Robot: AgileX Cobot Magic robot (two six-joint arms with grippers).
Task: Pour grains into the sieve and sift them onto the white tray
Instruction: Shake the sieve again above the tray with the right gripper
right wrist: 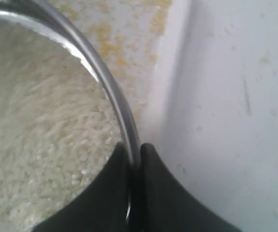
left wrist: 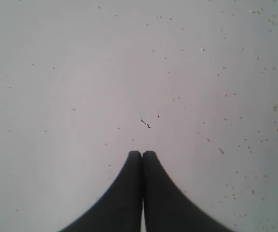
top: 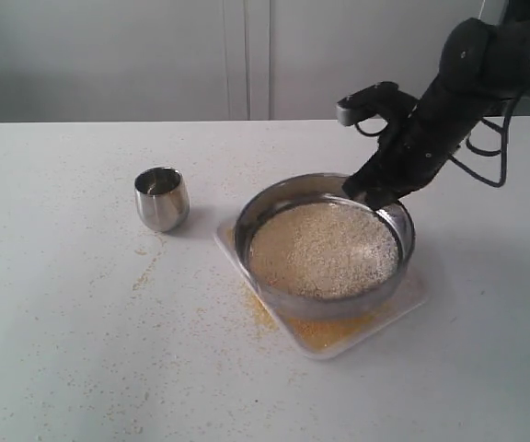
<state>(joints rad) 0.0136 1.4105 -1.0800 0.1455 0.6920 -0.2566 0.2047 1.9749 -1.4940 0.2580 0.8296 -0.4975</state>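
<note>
The round steel sieve (top: 389, 281) sits over the white tray (top: 410, 302), tilted a little. Pale beige grains (top: 325, 249) fill its mesh. Fine yellow meal (top: 325, 331) lies on the tray under and in front of it. My right gripper (top: 373, 197) is shut on the sieve's far right rim. In the right wrist view the rim (right wrist: 107, 79) runs between the two black fingers (right wrist: 158, 188), with grains (right wrist: 37, 140) on one side and the tray's edge (right wrist: 170, 72) on the other. My left gripper (left wrist: 142, 153) is shut with nothing in it, over bare table.
A small rounded steel cup (top: 162, 197) stands upright on the white table (top: 63, 322), left of the sieve. Scattered grains speckle the table around the tray and cup. A wall runs along the back.
</note>
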